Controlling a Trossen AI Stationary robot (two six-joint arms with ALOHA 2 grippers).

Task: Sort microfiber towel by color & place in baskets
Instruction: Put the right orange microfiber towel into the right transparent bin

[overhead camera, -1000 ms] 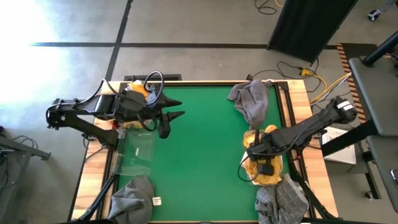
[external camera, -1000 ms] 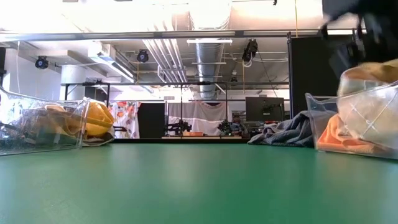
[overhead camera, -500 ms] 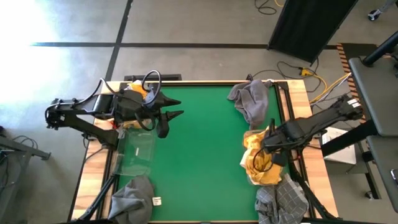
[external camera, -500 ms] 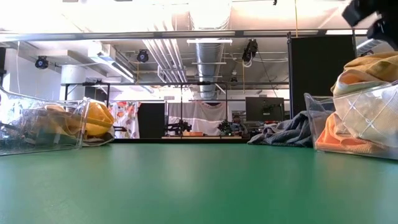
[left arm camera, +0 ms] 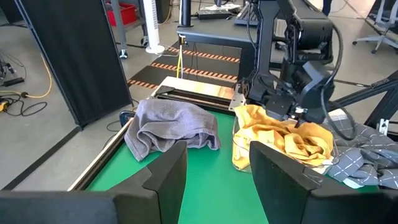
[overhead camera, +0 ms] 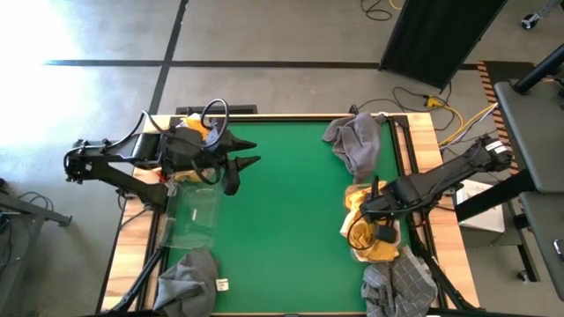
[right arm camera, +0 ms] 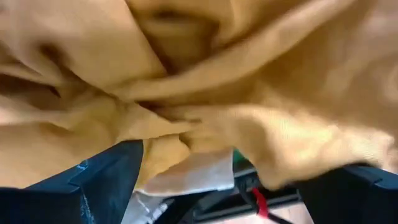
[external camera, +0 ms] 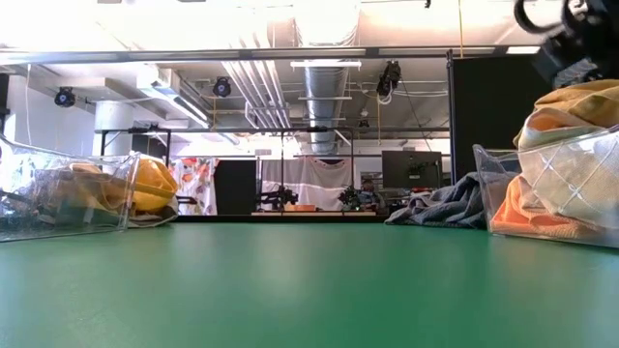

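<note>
Orange-yellow towels (overhead camera: 366,204) are heaped in the right see-through bin (external camera: 556,193). My right gripper (overhead camera: 381,231) hovers open at the top of that heap (right arm camera: 205,81), its fingers spread wide. My left gripper (overhead camera: 256,154) is open in the air at the table's far left, beyond the left bin (overhead camera: 194,216), pointing toward the right side. An orange towel (overhead camera: 194,128) lies under the left arm. Grey towels lie at the far right (overhead camera: 355,141), near left (overhead camera: 189,277) and near right (overhead camera: 401,282). My right gripper comes at the orange-yellow heap in the right bin from above, with cloth (right arm camera: 186,149) bulging between its spread fingers (right arm camera: 106,180). Whether the fingers touch the cloth, I cannot tell.
The green mat (overhead camera: 282,220) between the two bins is bare. The near-left grey towel has a white tag (overhead camera: 220,283). A wooden frame edges the table (overhead camera: 132,229). Cables lie beyond the far right corner (overhead camera: 441,106).
My right gripper has risen from low in the orange heap in the right bin, swung a little toward the table's right edge, then come partly back. The heap stands higher than a second ago.
</note>
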